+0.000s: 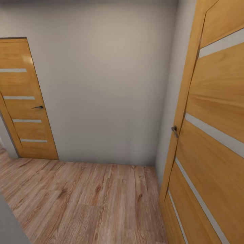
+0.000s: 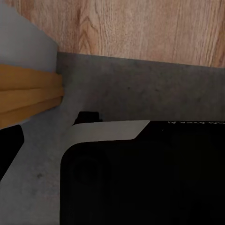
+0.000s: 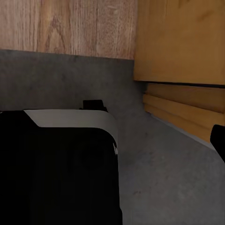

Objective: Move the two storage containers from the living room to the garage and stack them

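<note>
Ahead, 2 orange doors (image 1: 27, 101) flank a grey wall over wood planks (image 1: 84, 200); gripper states cannot be told.

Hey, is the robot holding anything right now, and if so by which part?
It cannot be told. The wrist views show wood floor, grey concrete and the robot's dark body, without a clear look at the jaws.

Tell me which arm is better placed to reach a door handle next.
Right, probably: the near door's handle sits close on that side, while the far door stands across the wood floor at left.
</note>
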